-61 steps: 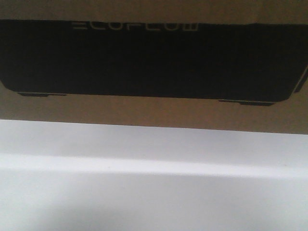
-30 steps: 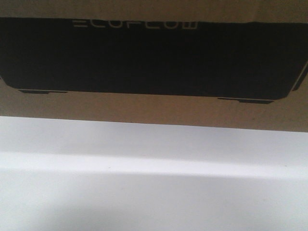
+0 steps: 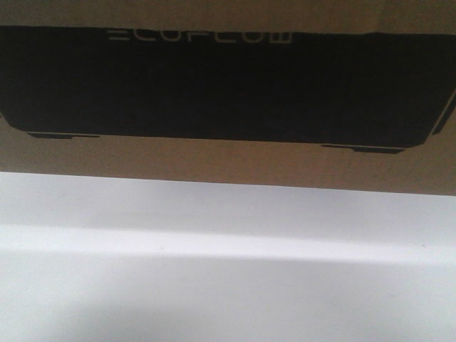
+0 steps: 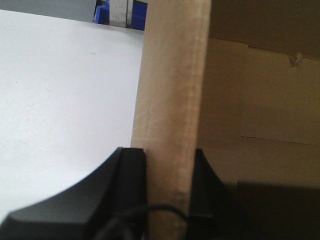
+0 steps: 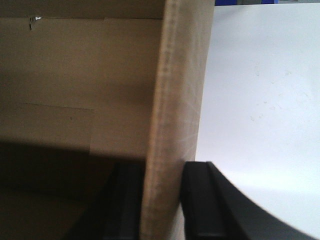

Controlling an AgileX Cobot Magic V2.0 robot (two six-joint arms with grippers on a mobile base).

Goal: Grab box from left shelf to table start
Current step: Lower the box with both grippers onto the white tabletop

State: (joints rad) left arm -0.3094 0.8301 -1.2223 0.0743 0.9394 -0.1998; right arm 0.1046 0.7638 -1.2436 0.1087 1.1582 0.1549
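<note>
The brown cardboard box (image 3: 228, 160), with its black "ECOFLOW" panel, fills the upper half of the front view. Its lower edge meets the white table (image 3: 228, 285); I cannot tell whether it rests on it. My left gripper (image 4: 167, 155) is shut on the box's open side wall (image 4: 172, 75), one finger outside and one inside. My right gripper (image 5: 162, 167) is shut on the opposite wall (image 5: 182, 75) in the same way. The white table shows beside each wall (image 4: 65, 90) (image 5: 260, 90). The left shelf's rail is out of view.
Blue bins (image 4: 102, 12) show beyond the table's far edge in the left wrist view. A thin blue strip (image 5: 245, 2) shows at the top of the right wrist view. The box's dark inside lies by each inner finger.
The box has shifted slightly upward in the front view since a second ago, then held still. Both grips look unchanged.
</note>
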